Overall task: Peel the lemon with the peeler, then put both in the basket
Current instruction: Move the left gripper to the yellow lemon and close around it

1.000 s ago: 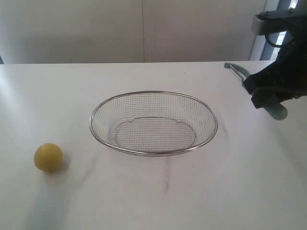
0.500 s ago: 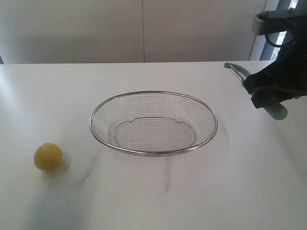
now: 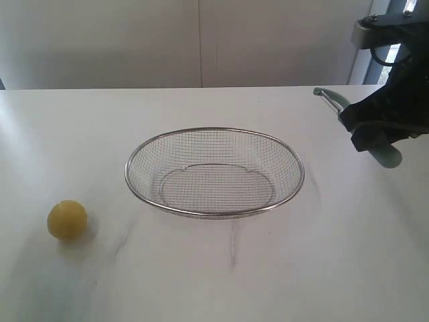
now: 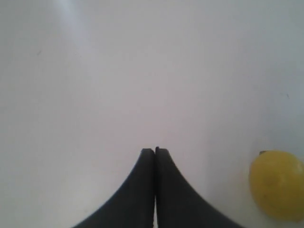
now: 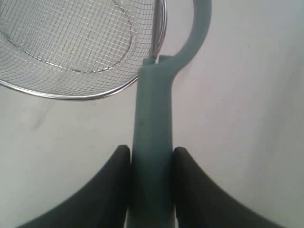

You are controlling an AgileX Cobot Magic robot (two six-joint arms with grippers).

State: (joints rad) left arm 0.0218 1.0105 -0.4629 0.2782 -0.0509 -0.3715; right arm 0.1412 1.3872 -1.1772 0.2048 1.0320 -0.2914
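Jaws on the right gripper (image 5: 152, 153) are clenched on the pale teal handle of the peeler (image 5: 153, 109), with 1 black finger pressed to each side of it. In the right wrist view the tool runs straight out between them, its curved neck passing just beside the steel rim of the basket (image 5: 95, 96). In the exterior view that gripper (image 3: 377, 131) hangs over the right edge of the white worktop (image 3: 322, 268). The peeler (image 3: 330, 98) slants there, its head toward the far edge and the butt of its handle poking out on the near side of the gripper. It looks lifted clear of the surface, though the angle leaves that uncertain. On the left gripper (image 4: 155, 151) the 2 jaws are pressed flat together with nothing between them, above bare worktop. The lemon (image 4: 277, 184) lies on the surface near them, not touching. In the exterior view the lemon (image 3: 67, 220) sits toward the front-left corner of the worktop, well apart from the wire-mesh basket (image 3: 214, 129), which stands at the middle of the worktop.
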